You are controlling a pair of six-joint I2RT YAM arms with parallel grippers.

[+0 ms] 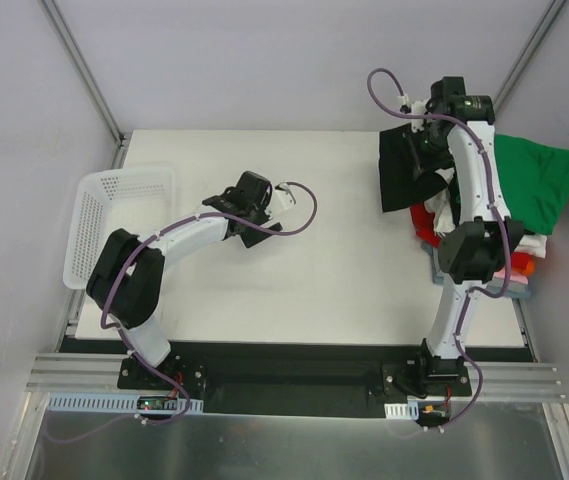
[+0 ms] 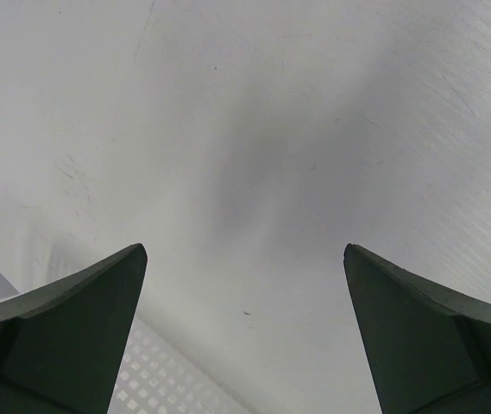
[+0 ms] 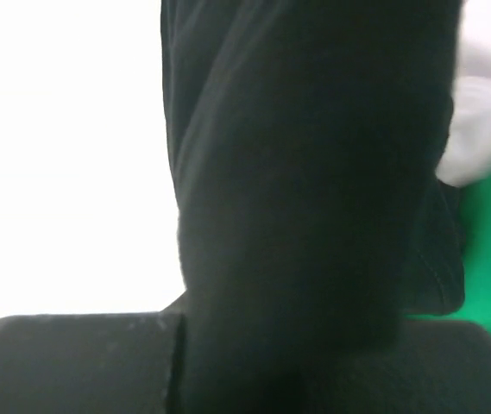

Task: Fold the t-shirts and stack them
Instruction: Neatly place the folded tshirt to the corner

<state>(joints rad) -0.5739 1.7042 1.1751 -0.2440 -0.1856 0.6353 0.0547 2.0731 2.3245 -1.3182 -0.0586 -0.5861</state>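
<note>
Black cloth fills your right wrist view: the black shirt runs straight down into the right hand. The cloth hides the fingertips, but it looks pinched between them, so take that hand as closed on the shirt. From above, the shirt sits at the far right corner of the table, partly raised under the hand and neatly folded. Its long axis runs far to near, and its left edge hangs over bare table.

Just to its right lies the pile, with a green shirt spread on top and red, white and pink showing under the arm. The black shirt touches or overlaps that heap; you cannot tell which from these views.

Your left hand is spread wide and holds nothing. It hovers over the middle left of the table, near the basket and well apart from the shirt.

So the shirt lies to the right of the left hand and beyond it, and the right arm is far the nearer. The flat space lies to the shirt's left. Expect to bring the cloth rightward onto the pile while the left hand stays put.
</note>
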